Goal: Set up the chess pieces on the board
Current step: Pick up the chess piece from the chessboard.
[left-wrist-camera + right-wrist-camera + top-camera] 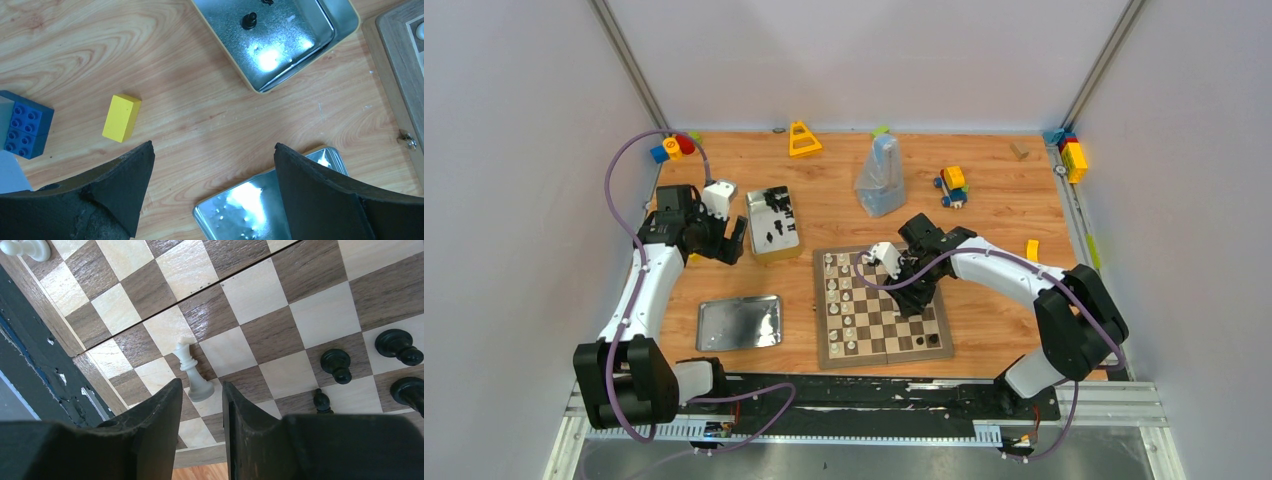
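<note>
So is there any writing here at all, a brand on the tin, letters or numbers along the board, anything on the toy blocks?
None that can be read.
Board: plain squares and a bare border.
Tin and lid: bare metal, no brand in view.
Blue block and yellow block: no print.
Far toys: too small to tell.

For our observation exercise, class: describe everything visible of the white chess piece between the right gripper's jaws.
The white chess piece is slender, glossy cream, plastic-looking, with a small crown, a narrow waist and a wide round base. It lies on its side on the board near its brown border, between the jaws of the right gripper. Whether they touch it cannot be told.
</note>
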### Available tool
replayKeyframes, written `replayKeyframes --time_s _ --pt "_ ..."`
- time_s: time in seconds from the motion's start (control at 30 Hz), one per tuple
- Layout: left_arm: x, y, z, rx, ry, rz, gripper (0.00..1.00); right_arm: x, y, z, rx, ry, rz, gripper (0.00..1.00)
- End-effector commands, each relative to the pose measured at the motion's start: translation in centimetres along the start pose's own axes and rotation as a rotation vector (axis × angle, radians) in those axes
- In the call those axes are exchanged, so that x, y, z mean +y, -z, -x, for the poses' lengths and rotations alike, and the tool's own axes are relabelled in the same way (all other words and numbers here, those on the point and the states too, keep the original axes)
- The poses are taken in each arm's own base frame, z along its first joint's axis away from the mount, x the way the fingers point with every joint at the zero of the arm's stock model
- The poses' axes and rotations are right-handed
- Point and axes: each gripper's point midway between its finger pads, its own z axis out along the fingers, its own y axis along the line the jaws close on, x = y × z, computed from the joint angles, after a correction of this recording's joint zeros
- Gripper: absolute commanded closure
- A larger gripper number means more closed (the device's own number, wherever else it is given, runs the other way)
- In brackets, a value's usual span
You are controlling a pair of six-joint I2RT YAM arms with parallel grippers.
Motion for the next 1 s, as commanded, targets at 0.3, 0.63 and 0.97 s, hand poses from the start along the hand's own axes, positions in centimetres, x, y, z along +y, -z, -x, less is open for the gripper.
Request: replayKeyframes --time_s 0.3,0.63,0.97 --pt "0.3 0.8 1.4 -0.049 -0.015 0.004 0.03 0.7 -0.6 -0.6 0.018 -0.012 0.027 0.67" --pt "-0.2 1.0 1.8 -0.071 -0.019 -0.021 0.03 0.4 -0.4 0.2 0.009 -0.01 0.011 0.8" --pt "-6.3 3.9 5.3 -0.28 -0.123 -0.332 0.04 -0.4 3.0 4.8 -0.121 0.039 -0.023 0.98"
